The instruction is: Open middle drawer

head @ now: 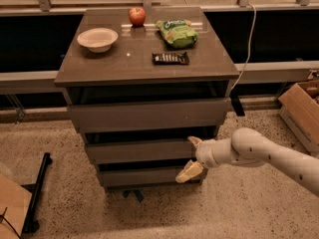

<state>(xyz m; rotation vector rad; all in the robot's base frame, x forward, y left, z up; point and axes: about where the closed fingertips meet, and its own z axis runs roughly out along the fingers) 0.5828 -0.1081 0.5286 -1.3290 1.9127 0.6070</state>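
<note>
At the front of the cabinet (pixel 99 63), the middle drawer (pixel 134 151) is set above the bottom drawer (pixel 144 176). Its right end is straddled by the gripper (pixel 192 157), fingers (pixel 188 173) spread apart. The handleless edge could be lost, or the lower front dragged instead by the lower finger.

The hand (pixel 191 157) is at the right end of the middle drawer (pixel 139 151), with its fingers (pixel 188 173) spread above and below that front. A dark gap runs above each drawer front. The floor (pixel 149 218) before the cabinet is bare. A cardboard box (pixel 299 108) stands to the right, past the arm, and a black stand (pixel 37 193) stands to the left. A bowl (pixel 97 38), apple (pixel 137 16), bag (pixel 176 32) and bar (pixel 171 58) take up the tabletop (pixel 124 68), whose front strip is free.
</note>
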